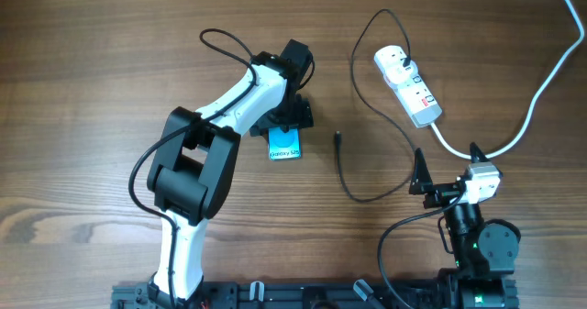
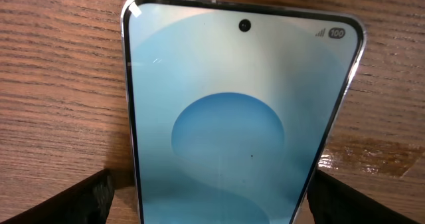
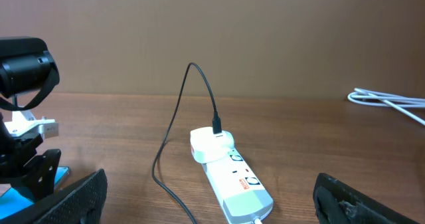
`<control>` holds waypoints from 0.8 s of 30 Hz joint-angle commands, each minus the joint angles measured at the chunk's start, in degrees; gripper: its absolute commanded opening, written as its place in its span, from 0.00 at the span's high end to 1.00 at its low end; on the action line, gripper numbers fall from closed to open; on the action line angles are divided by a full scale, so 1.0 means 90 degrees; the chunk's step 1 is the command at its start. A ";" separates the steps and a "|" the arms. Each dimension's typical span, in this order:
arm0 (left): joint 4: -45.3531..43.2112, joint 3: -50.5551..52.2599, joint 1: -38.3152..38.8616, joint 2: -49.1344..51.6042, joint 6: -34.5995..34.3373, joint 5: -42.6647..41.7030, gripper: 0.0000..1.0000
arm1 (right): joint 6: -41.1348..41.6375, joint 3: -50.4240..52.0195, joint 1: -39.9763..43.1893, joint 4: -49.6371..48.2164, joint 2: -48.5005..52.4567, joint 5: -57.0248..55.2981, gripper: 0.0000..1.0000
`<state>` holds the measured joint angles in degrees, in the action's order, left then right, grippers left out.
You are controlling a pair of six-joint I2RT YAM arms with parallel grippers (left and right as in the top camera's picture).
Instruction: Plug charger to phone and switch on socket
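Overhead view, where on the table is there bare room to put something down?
Broad bare wood lies left of the left arm, with a narrower strip between the phone and the charger tip. The right side is crowded: charger loop, socket, white cord, right gripper.

Teal phone (image 1: 285,146), white socket (image 1: 408,87), black charger (image 3: 217,125).

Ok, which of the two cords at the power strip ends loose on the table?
The thin black charger: its connector tip lies free right of the phone. The thick white cord leaves the socket and runs out of view.
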<state>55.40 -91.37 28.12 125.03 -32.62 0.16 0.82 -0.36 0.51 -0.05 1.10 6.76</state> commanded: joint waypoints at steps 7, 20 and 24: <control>0.0010 0.0131 0.0029 0.0087 0.0078 -0.0083 0.22 | 0.0078 0.0007 -0.0032 -0.0032 -0.0034 -0.0107 0.00; 0.0015 0.0129 0.0015 0.0085 0.0075 -0.0085 0.30 | 0.0080 0.0007 -0.0032 -0.0029 -0.0034 -0.0107 0.00; 0.0090 0.0090 0.0000 0.0073 0.0073 -0.0085 0.30 | 0.0078 0.0007 -0.0032 -0.0029 -0.0034 -0.0107 0.00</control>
<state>55.53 -91.37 28.12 125.03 -32.18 0.10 0.82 -0.36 0.51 -0.05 1.10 6.76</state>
